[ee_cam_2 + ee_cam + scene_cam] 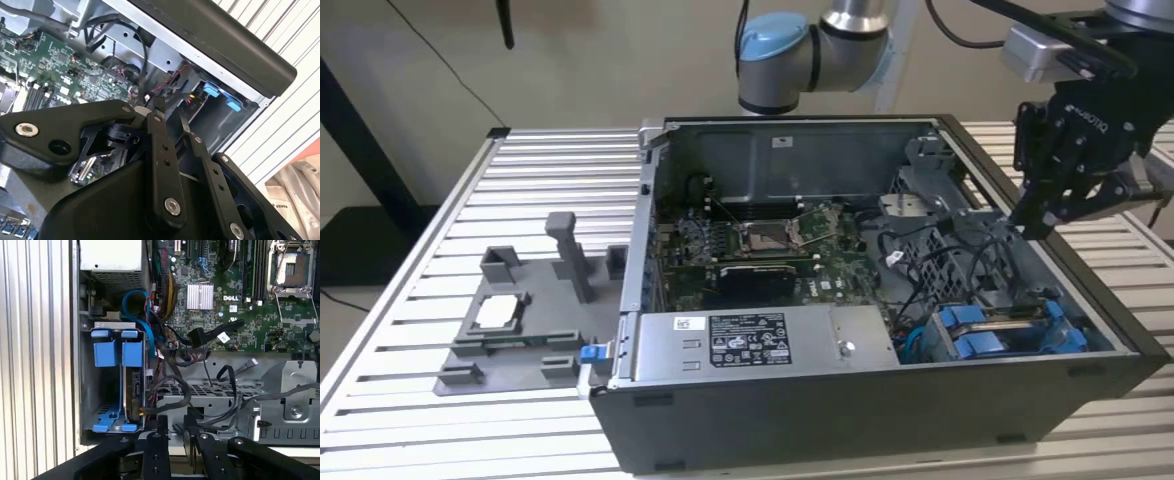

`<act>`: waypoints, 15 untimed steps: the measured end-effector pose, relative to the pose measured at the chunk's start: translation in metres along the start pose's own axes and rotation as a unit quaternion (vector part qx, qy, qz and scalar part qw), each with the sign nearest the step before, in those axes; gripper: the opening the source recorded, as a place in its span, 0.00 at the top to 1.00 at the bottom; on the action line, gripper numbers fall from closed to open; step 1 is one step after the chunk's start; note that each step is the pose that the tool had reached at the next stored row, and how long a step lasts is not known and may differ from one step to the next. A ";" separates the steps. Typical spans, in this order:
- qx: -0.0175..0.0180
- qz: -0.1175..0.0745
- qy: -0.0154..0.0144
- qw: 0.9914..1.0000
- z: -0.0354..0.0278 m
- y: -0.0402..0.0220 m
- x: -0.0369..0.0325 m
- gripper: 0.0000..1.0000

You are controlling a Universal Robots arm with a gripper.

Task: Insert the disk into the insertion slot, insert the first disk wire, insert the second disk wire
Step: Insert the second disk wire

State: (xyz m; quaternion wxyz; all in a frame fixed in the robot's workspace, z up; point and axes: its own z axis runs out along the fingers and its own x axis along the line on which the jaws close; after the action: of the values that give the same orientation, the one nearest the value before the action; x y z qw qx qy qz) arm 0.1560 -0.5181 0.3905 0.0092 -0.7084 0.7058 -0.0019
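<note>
The disk [1003, 330] is seated in the insertion slot [118, 326], lower right of the exterior view. The gripper [1031, 228] hovers over loose cables [227, 371] beside it, fingers [162, 435] slightly apart and empty, apparently positioned for the wires.

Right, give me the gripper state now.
Gripper: slightly open; it hangs above the open computer case.
</note>
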 end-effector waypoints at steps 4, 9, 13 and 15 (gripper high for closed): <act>0.000 0.000 0.000 1.000 0.0001 0.0000 -0.0093 0.73; 0.000 0.000 0.000 1.000 0.0000 0.0011 -0.0078 0.73; 0.000 0.000 0.000 1.000 0.0000 0.0080 -0.0068 0.73; 0.001 0.000 0.000 1.000 -0.0001 0.0129 -0.0068 0.73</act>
State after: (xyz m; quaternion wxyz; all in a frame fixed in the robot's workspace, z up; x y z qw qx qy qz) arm 0.1430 -0.5114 0.3904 0.0097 -0.7084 0.7057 -0.0023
